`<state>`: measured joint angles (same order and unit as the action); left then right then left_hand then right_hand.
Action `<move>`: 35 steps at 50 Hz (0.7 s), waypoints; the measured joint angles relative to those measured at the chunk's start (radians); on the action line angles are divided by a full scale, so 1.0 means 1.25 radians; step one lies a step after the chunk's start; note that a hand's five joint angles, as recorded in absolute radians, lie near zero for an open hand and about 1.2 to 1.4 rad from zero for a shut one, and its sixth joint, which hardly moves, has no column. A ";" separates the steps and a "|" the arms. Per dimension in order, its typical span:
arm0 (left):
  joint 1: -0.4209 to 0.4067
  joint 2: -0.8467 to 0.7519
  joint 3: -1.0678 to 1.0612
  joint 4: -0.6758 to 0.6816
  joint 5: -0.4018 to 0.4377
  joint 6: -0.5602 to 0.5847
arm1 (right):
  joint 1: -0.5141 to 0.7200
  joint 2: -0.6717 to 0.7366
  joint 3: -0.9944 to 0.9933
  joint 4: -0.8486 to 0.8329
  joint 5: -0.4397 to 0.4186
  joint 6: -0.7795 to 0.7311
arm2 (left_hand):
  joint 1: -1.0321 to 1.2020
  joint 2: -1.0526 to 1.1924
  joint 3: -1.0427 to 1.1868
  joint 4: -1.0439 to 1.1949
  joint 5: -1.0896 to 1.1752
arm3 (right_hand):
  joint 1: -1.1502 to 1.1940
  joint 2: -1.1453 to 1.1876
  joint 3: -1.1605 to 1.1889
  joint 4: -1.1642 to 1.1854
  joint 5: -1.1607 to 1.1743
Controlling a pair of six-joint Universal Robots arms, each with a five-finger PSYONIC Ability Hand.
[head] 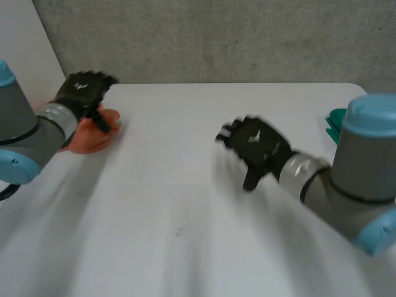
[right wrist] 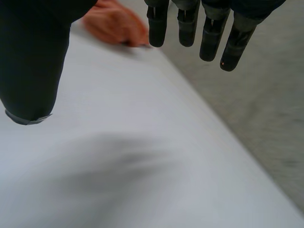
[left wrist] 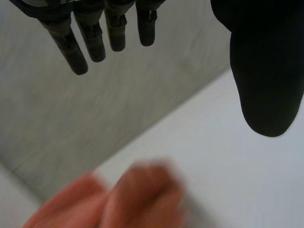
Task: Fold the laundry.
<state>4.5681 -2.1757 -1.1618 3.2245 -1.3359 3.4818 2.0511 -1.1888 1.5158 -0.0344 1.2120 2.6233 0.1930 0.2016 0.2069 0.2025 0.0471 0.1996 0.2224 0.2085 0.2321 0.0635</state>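
Note:
An orange cloth (head: 93, 135) lies bunched at the far left of the white table (head: 185, 210). My left hand (head: 83, 93) hovers just over it, fingers straight, holding nothing. In the left wrist view the orange cloth (left wrist: 118, 199) sits below the left hand's fingers (left wrist: 90, 38), apart from them. My right hand (head: 257, 148) hangs open above the middle of the table, right of centre, empty. In the right wrist view the orange cloth (right wrist: 116, 23) lies beyond the right hand's fingertips (right wrist: 199, 33) at the table's far edge.
A green cloth (head: 337, 124) peeks out at the table's right edge behind my right arm. A grey wall (head: 216, 37) runs behind the table's far edge. A white panel (head: 25, 49) stands at the far left.

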 measured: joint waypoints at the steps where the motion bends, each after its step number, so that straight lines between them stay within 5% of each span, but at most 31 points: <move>1: 0.021 -0.031 0.023 -0.002 0.001 0.026 | 0.001 -0.002 0.005 0.000 -0.001 0.000 | 0.000 0.000 0.000 0.000 0.000 | 0.000 0.000 0.000 0.000 0.000; 7: 0.125 -0.234 0.200 -0.011 0.004 0.200 | 0.007 -0.057 0.133 -0.007 -0.017 -0.016 | 0.000 0.000 0.000 0.000 0.000 | 0.000 0.000 0.000 0.000 0.000; 14: 0.162 -0.396 0.373 -0.034 0.058 0.279 | -0.007 -0.104 0.202 -0.026 -0.010 -0.039 | 0.006 0.002 0.001 0.002 0.000 | 0.000 0.000 0.000 0.000 0.000; 16: 0.164 -0.421 0.399 -0.041 0.082 0.282 | -0.018 -0.115 0.218 -0.032 -0.008 -0.043 | 0.050 0.044 0.034 0.036 0.032 | 0.000 0.000 0.000 0.000 0.000; 18: 0.165 -0.444 0.427 -0.048 0.107 0.281 | -0.037 -0.129 0.235 -0.039 -0.006 -0.047 | 0.292 0.262 0.241 0.245 0.238 | 0.000 0.000 0.000 0.000 0.000; 19: 0.165 -0.444 0.427 -0.048 0.107 0.281 | -0.037 -0.129 0.235 -0.039 -0.006 -0.047 | 0.292 0.262 0.241 0.245 0.238 | 0.000 0.000 0.000 0.000 0.000; 20: 0.163 -0.451 0.437 -0.050 0.113 0.279 | -0.048 -0.136 0.242 -0.044 -0.006 -0.049 | 0.558 0.522 0.514 0.522 0.505 | 0.000 0.000 0.000 0.000 0.000; 22: 0.156 -0.455 0.447 -0.051 0.111 0.273 | -0.067 -0.146 0.254 -0.051 -0.005 -0.050 | 0.691 0.754 0.740 0.757 0.719 | 0.000 0.000 0.000 0.000 0.000; 35: -0.011 -0.189 0.183 -0.043 0.078 0.111 | -0.144 -0.170 0.263 -0.066 0.003 -0.048 | 0.691 0.789 0.778 0.793 0.728 | 0.000 0.000 0.000 0.000 0.000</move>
<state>4.5544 -2.4120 -0.9332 3.1706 -1.2378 3.6201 1.8706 -1.4008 1.8446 -0.1164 1.2152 2.5638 1.0565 1.1883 1.1794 1.1943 0.9577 0.1996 0.2224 0.2085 0.2321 0.0635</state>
